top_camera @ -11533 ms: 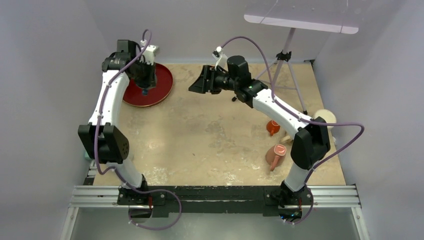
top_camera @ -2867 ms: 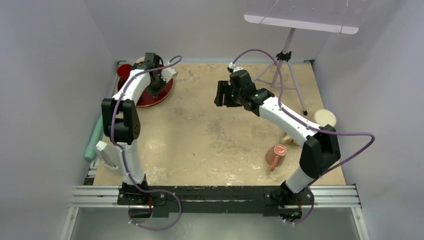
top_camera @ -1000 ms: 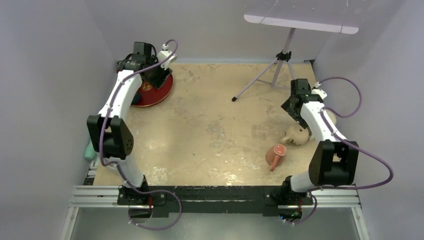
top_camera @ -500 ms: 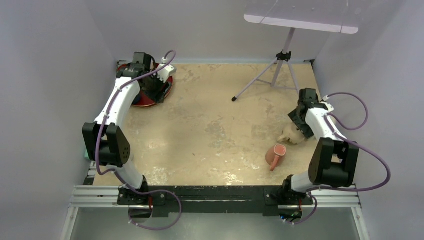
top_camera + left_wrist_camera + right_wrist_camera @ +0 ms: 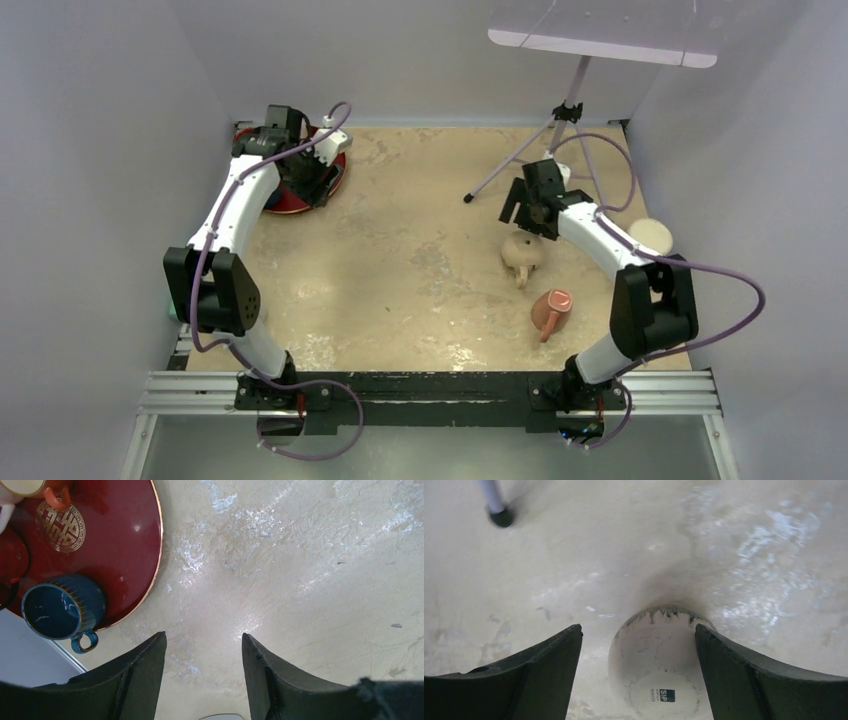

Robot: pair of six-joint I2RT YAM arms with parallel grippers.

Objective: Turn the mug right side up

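Note:
A cream mug [image 5: 522, 252] stands upside down on the table right of centre, handle toward the near side. In the right wrist view its base [image 5: 656, 670] with a small printed label faces up. My right gripper [image 5: 520, 212] [image 5: 639, 630] is open just above it, one finger on either side of the mug; a gap shows at the left finger. My left gripper [image 5: 305, 178] [image 5: 202, 640] is open and empty over bare table beside the red tray [image 5: 283, 203].
A pink mug [image 5: 551, 310] stands upside down near the front right. The red tray [image 5: 120, 540] holds a blue mug [image 5: 62, 607] and an orange mug [image 5: 47, 487]. A tripod foot [image 5: 501, 516] rests just beyond the cream mug. A cream disc [image 5: 650, 235] lies at the right edge.
My right arm has swung left from the right edge, and the cream mug has moved with it toward the centre, now base up. The left arm has barely moved.

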